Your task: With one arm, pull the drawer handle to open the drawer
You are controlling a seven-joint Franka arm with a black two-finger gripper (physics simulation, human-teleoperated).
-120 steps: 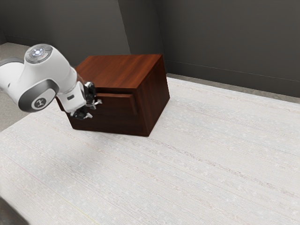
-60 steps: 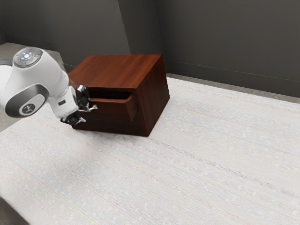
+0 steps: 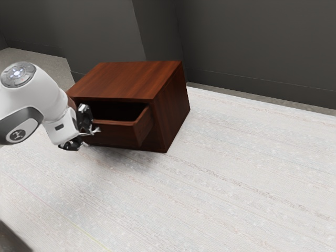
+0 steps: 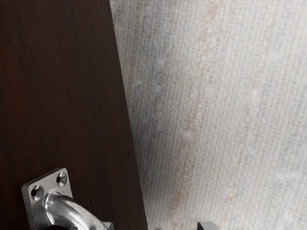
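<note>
Exterior view: the drawer [image 3: 118,131] stands partly out of the cabinet [image 3: 131,79] on the surface [image 3: 236,173]. Its front faces the exterior view's lower left, with its long axis level across the cabinet's face. The pincer [image 3: 85,131] sits at the handle [image 3: 95,128]; clenched or released, I cannot tell. The pull should run straight along the slide, without twisting.

Wrist view: the handle's mounting plate [image 4: 47,188] lies just under the hand.

Shows a dark red-brown wooden drawer [image 3: 123,126] drawn partway out of its matching cabinet [image 3: 131,79], with a dark gap open behind the front panel. Bears a curved silver handle [image 4: 57,206] on a square two-screw plate. Stands toward the exterior view's upper left on the pale table [image 3: 236,173].
</note>
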